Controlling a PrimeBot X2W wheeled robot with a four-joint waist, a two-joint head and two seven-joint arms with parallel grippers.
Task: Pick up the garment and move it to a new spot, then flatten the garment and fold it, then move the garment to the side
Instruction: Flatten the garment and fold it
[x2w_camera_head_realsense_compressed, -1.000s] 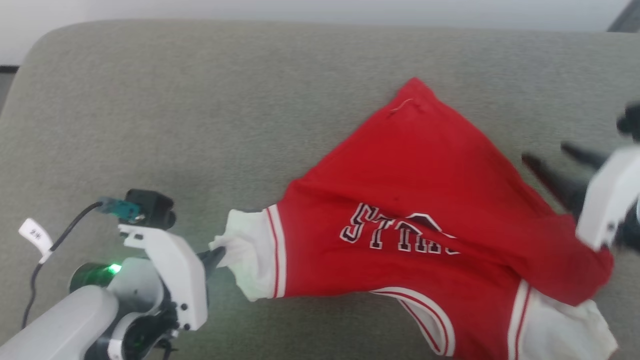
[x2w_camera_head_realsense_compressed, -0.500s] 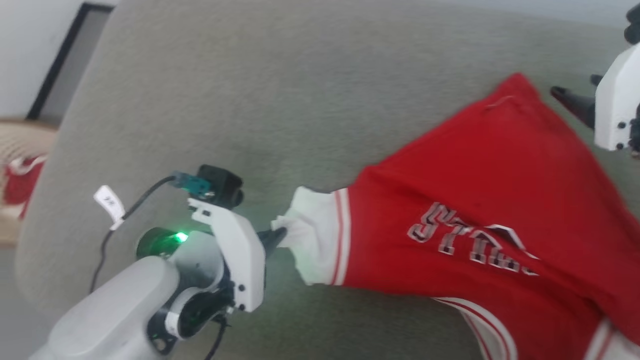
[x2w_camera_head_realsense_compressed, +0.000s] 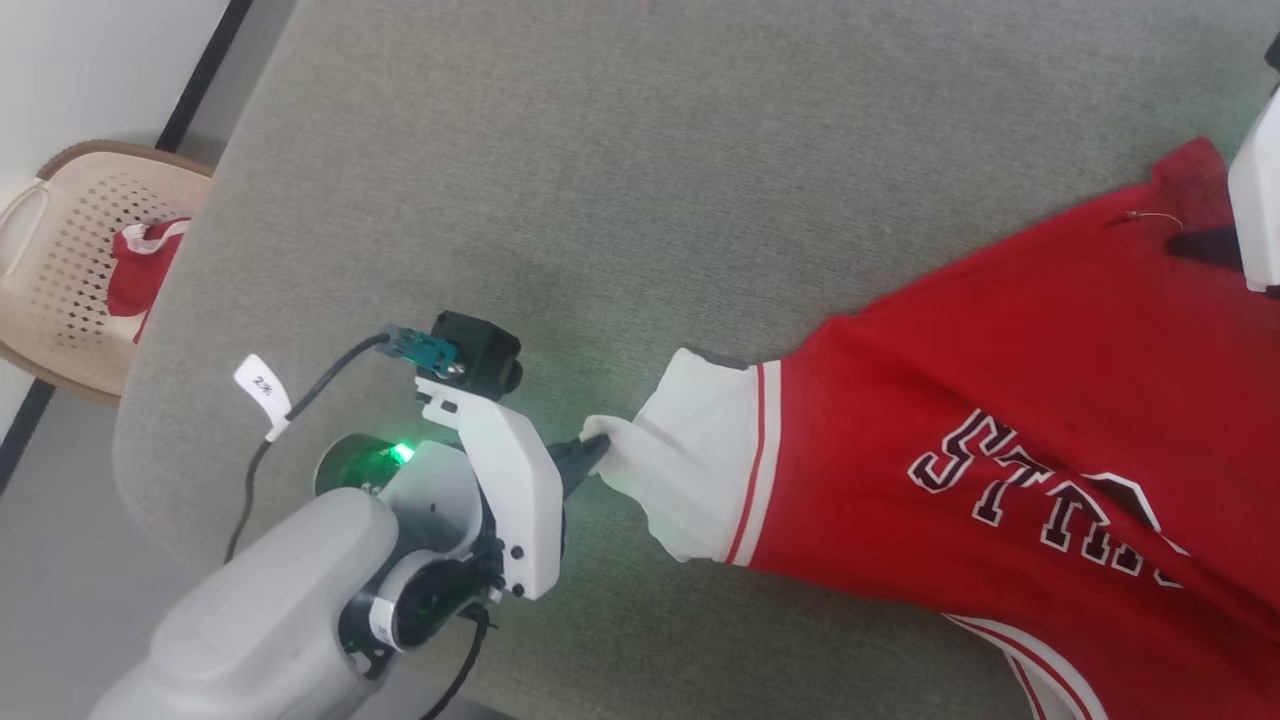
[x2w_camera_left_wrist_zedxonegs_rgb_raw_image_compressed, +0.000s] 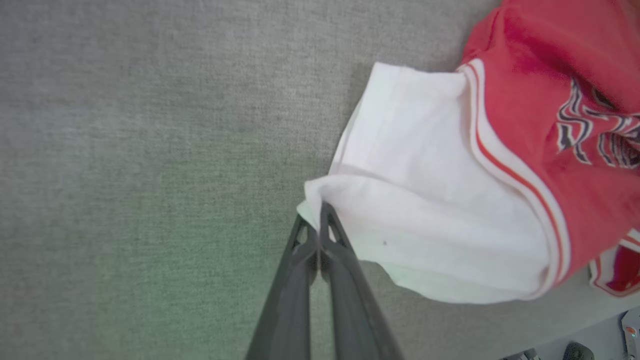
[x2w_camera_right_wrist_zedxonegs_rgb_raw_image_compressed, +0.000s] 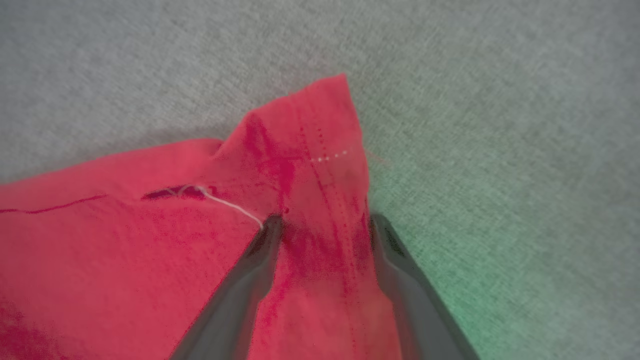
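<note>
Dark left fingers: the left gripper (x2w_camera_left_wrist_zedxonegs_rgb_raw_image_compressed: 318, 225) is clenched on the garment (x2w_camera_head_realsense_compressed: 1000, 400), its tips pressed together with a fold of the white sleeve (x2w_camera_left_wrist_zedxonegs_rgb_raw_image_compressed: 425, 215) nipped at the cuff.
Dark right fingers: the right gripper (x2w_camera_right_wrist_zedxonegs_rgb_raw_image_compressed: 325, 222) is spread wide, one finger on each side of the stitched red corner (x2w_camera_right_wrist_zedxonegs_rgb_raw_image_compressed: 310, 140). Cloth lies between the fingers, but from where I stand nothing is pinched.
Loose thread: a white thread (x2w_camera_right_wrist_zedxonegs_rgb_raw_image_compressed: 225, 200) trails just beside the right gripper's finger.
Where the garment lies: it is on the right part of the grey cushion (x2w_camera_head_realsense_compressed: 600, 150), with the lettering (x2w_camera_head_realsense_compressed: 1040, 490) face up and the sleeve reaching toward the cushion's middle.
Long axis: it runs on a slant from the held cuff, near the cushion's front edge, to the red corner further back on the right.
Garment from the left gripper: it lies to the right and away, pulled out in a line from the fingertips.
Garment from the right gripper: the corner sits directly between and just ahead of the fingertips.
Nearer arm: each arm is at its own end. The left has its hold, and the right is placed but has not gripped.
What the next move turns on: I judge that the right fingers must close on that corner before the cloth can be lifted or drawn flat along the slant.
Beyond the cushion: a pale basket (x2w_camera_head_realsense_compressed: 80, 270) stands off the left edge with a red cloth (x2w_camera_head_realsense_compressed: 140, 270) inside.
</note>
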